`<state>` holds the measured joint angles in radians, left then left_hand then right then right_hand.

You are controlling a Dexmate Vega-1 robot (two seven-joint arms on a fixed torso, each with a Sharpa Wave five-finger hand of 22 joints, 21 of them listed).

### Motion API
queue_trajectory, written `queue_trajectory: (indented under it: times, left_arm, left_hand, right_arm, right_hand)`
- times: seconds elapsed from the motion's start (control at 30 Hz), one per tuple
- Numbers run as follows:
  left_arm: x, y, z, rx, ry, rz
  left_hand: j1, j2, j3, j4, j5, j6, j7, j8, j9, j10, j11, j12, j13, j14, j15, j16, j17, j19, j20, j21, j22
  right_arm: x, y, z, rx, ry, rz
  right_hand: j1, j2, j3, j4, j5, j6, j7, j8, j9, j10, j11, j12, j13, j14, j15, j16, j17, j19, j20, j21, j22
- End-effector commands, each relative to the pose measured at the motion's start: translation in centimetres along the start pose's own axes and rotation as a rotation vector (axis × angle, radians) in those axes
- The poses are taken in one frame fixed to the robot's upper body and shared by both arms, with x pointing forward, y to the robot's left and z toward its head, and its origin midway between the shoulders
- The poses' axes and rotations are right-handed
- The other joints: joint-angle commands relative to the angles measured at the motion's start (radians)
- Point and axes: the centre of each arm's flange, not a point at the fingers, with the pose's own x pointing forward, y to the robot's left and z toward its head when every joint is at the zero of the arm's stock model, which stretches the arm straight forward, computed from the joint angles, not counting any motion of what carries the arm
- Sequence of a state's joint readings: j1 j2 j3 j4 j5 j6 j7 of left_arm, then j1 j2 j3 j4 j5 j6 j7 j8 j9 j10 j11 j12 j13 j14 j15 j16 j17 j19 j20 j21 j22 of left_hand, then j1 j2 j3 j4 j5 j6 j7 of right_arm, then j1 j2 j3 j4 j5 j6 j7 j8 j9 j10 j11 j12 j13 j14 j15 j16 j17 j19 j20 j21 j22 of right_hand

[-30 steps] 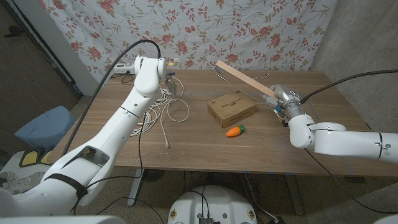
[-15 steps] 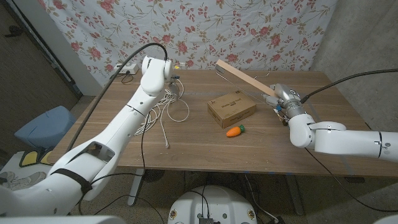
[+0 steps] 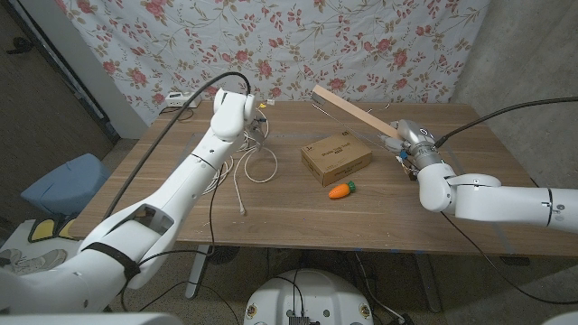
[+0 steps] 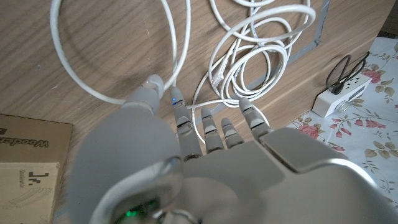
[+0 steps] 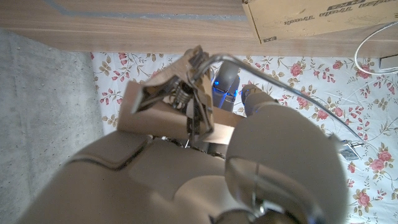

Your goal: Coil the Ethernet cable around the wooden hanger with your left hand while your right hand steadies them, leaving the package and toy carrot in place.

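L hand over cable, R hand held hanger.
Left hand (image 4: pixel 205 155) hovered w/ fingers spread, empty, above Ethernet cable (image 3: pixel 242 161) on bench (image 3: pixel 298 212); right hand (image 3: pixel 417 152) gripped wooden hanger (image 3: pixel 354 113), raised beside package (image 3: pixel 336 156).

The brown wooden counter (image 3: pixel 298 212) carries a flat brown cardboard package (image 3: pixel 336 156) near its middle. Just in front of the package, toward the front edge, lies a small orange toy carrot (image 3: pixel 340 190). Toward the left edge, a loose white Ethernet cable (image 3: pixel 242 162) sprawls in loops, one end trailing toward the front edge. A long pale wooden hanger (image 3: pixel 354 113) slants above the counter behind the package, from the back edge toward the right side. A white power strip (image 3: pixel 179 99) sits at the back left corner.
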<state>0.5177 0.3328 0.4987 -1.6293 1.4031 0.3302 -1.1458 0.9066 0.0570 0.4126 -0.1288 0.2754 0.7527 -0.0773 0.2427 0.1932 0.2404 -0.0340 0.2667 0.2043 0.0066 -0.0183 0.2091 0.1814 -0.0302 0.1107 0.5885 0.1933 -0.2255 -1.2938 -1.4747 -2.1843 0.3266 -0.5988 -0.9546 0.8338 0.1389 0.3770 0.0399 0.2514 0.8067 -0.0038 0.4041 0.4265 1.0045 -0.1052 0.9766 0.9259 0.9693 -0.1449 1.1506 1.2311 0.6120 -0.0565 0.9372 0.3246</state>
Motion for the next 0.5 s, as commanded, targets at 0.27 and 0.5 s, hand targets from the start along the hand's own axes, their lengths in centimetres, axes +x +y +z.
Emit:
queue_trajectory:
  times: [0.27,0.5]
  left_arm:
    - [0.8,-0.2,0.9,-0.034,-0.094,0.037]
    - [1.1,0.0,1.5,-0.029,-0.121,0.032]
  left_hand:
    - [-0.064,-0.033,-0.128,0.008,-0.059,-0.221,-0.025,-0.041,0.000,-0.040,-0.014,-0.030,0.007,-0.011,0.018,-0.018,0.002,-0.008,0.000,-0.010,0.002]
    - [-0.015,0.010,-0.119,-0.008,-0.046,-0.061,0.010,-0.002,-0.002,0.037,-0.015,-0.004,0.006,0.044,0.003,-0.002,0.000,0.030,0.008,-0.003,0.003]
  right_arm:
    - [0.2,-0.1,0.0,0.001,-0.004,-0.008]
    - [0.0,-0.1,-0.1,0.005,-0.002,-0.013]
  right_hand:
    - [0.031,0.050,0.090,0.084,-0.005,0.105,0.016,0.007,-0.001,0.005,0.007,0.011,0.005,-0.010,-0.064,0.023,0.003,-0.014,-0.021,0.030,-0.008]
    - [0.033,0.050,0.090,0.083,-0.006,0.107,0.016,0.008,-0.002,0.007,0.006,0.012,0.001,-0.011,-0.064,0.031,0.003,-0.016,-0.020,0.045,-0.013]
